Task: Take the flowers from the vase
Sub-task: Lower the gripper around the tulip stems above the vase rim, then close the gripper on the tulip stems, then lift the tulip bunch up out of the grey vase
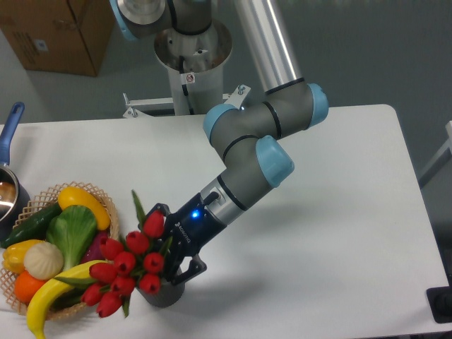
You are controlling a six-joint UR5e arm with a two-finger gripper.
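From my seat I see the gripper low over the near left part of the table, its black fingers spread to either side of the flower stems just above the pot, one finger on the far side behind the blooms and one on the near side by the rim; whether the fingers are actually pressing the stems I cannot tell, since the buds cover the contact. The flowers sit in the vase, which stands near the table's front edge, and the bunch leans hard to the left, its long axis running from the pot up and out toward the basket, red heads hanging over the basket's near rim and one pointed leaf sticking up beside the gripper. Just to the left is the wicker basket with a banana, a green leafy vegetable, a cucumber and an orange; the blooms overlap the banana. At the far left edge is a pot with a blue handle.
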